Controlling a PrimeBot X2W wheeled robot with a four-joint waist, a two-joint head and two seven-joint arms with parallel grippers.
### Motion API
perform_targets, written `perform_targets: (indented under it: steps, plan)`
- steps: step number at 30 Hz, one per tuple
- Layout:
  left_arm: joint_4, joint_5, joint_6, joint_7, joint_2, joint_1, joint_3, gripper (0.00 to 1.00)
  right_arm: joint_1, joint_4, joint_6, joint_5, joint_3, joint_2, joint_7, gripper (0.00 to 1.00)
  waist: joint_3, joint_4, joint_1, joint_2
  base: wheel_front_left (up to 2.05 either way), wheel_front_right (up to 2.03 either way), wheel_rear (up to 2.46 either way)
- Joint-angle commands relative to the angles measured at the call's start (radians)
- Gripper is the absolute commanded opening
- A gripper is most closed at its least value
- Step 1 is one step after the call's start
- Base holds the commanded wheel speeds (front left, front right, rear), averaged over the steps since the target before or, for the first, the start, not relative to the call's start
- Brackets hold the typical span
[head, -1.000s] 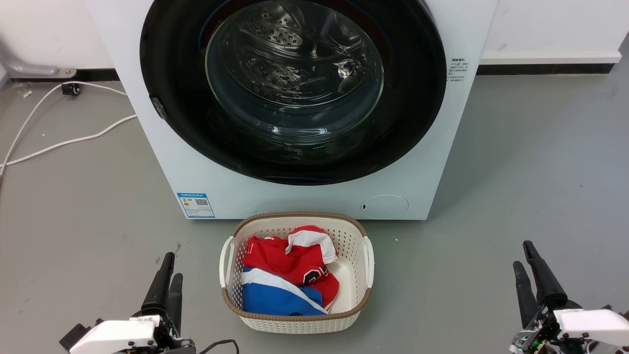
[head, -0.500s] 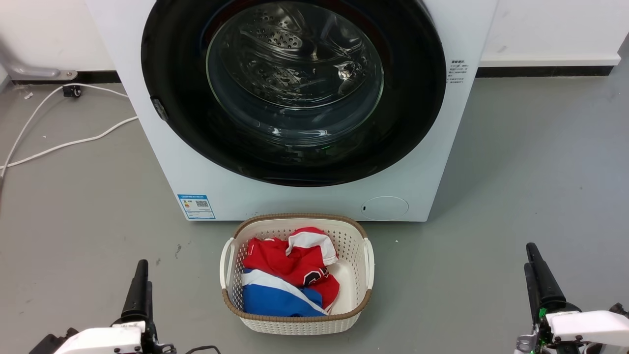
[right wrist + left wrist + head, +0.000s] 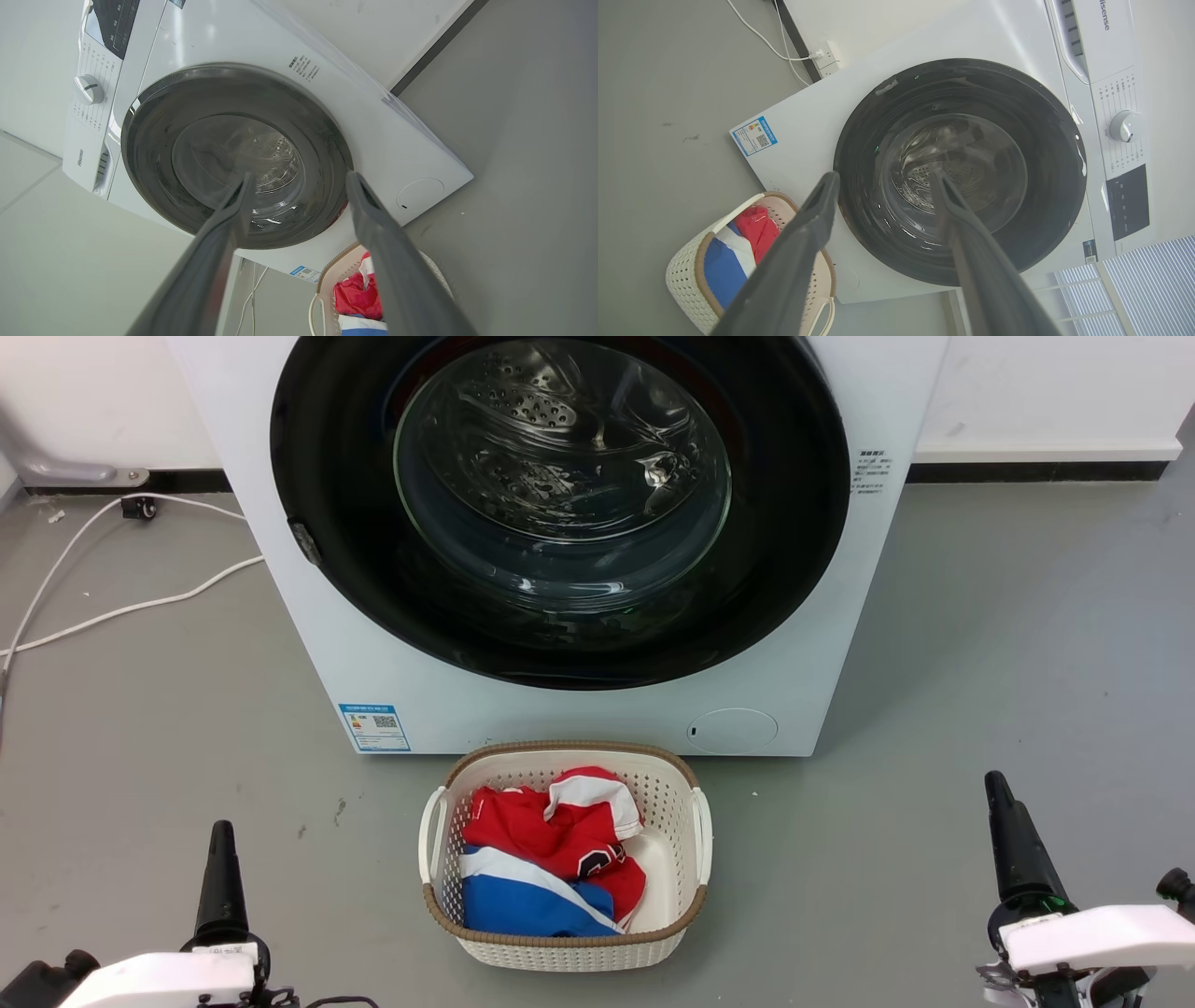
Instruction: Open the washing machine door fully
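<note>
The washing machine (image 3: pixel 597 714) is showing a white body, its door (image 3: pixel 560 504) gleaming glossy black around clear glass. The basket (image 3: pixel 674 812) is showing cream walls dotted with small holes under a brown woven rim; the clothes (image 3: pixel 523 831) in it are showing red, white and blue. A blue sticker (image 3: pixel 373 726) is standing out on the machine. A white cable (image 3: pixel 131 607) is crossing the grey floor (image 3: pixel 1008 663).
</note>
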Motion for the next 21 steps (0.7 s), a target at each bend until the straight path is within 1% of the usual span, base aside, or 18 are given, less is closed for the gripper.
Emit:
perform_targets:
  steps: [1, 4, 5, 7, 14, 21]
  plan:
    - [-0.038, 0.051, 0.014, -0.011, 0.003, 0.006, 0.0, 1.0, -0.004, -0.028, 0.001, -0.055, 0.006, -0.002, -0.011, 1.0, 0.0, 0.0, 0.0, 0.0, 0.0, 0.0, 0.0]
    - [-0.085, 0.121, 0.047, -0.021, 0.003, 0.015, -0.014, 1.0, -0.001, -0.047, 0.001, -0.117, 0.011, -0.002, -0.021, 1.0, 0.001, 0.0, 0.0, 0.0, 0.0, 0.0, 0.0]
    - [-0.117, 0.164, 0.065, -0.028, 0.003, 0.024, -0.028, 1.0, 0.0, -0.058, 0.001, -0.155, 0.015, -0.002, -0.028, 1.0, 0.002, 0.0, 0.0, 0.0, 0.0, 0.0, 0.0]
    - [-0.147, 0.204, 0.081, -0.035, 0.003, 0.033, -0.042, 1.0, 0.002, -0.068, 0.001, -0.194, 0.018, -0.002, -0.035, 1.0, 0.002, 0.0, 0.0, 0.0, 0.0, 0.0, 0.0]
    - [-0.218, 0.372, 0.1, -0.056, 0.004, 0.06, -0.107, 1.0, 0.012, -0.09, 0.001, -0.339, 0.048, -0.002, -0.057, 1.0, 0.001, 0.001, 0.0, 0.0, 0.0, 0.0, 0.0]
    - [-0.25, 0.563, 0.152, -0.077, 0.004, 0.081, -0.183, 1.0, 0.018, -0.111, 0.001, -0.458, 0.073, -0.002, -0.077, 1.0, 0.0, 0.002, 0.0, 0.0, 0.0, 0.0, 0.0]
